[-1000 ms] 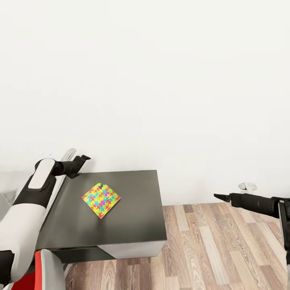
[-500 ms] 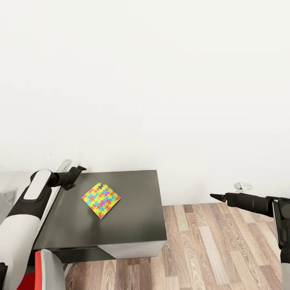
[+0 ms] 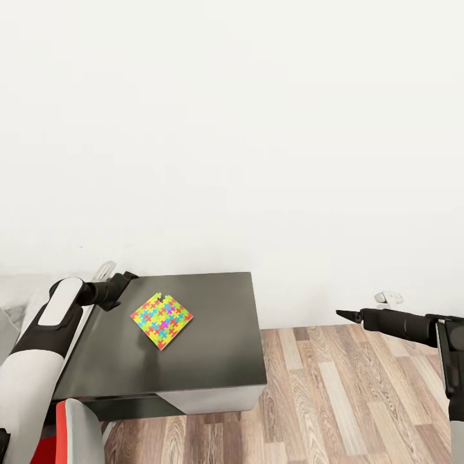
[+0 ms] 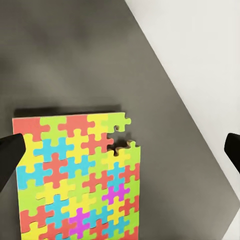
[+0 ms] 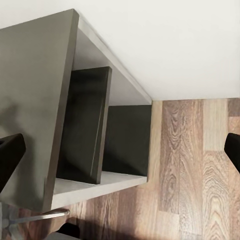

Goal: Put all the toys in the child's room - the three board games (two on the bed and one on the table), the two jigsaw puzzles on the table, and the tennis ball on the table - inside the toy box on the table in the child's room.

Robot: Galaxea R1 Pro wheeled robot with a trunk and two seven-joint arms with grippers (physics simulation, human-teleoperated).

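Note:
One multicoloured jigsaw puzzle [image 3: 162, 319] lies flat on a dark grey cabinet top [image 3: 219, 335], turned corner-on to me. In the left wrist view the jigsaw puzzle [image 4: 75, 175] has a small notch in one edge. My left gripper [image 3: 127, 280] hovers over the cabinet's back left, just beyond the puzzle and apart from it. Seen from the wrist, the left gripper [image 4: 120, 152] is open and empty, with the puzzle below it. My right gripper [image 3: 341, 314] hangs over the floor to the cabinet's right. It too is open and empty [image 5: 120, 152]. The toy box, board games and tennis ball are out of view.
A white wall runs behind the cabinet. Wood plank floor [image 3: 348, 399] spreads to the right. The cabinet's side has open compartments with a dark divider [image 5: 90, 125]. A red chair [image 3: 61, 432] sits at the bottom left, close to my left arm.
My left arm has sunk and its gripper has dropped closer to the cabinet top. The right gripper has edged slightly left. The puzzle has not moved.

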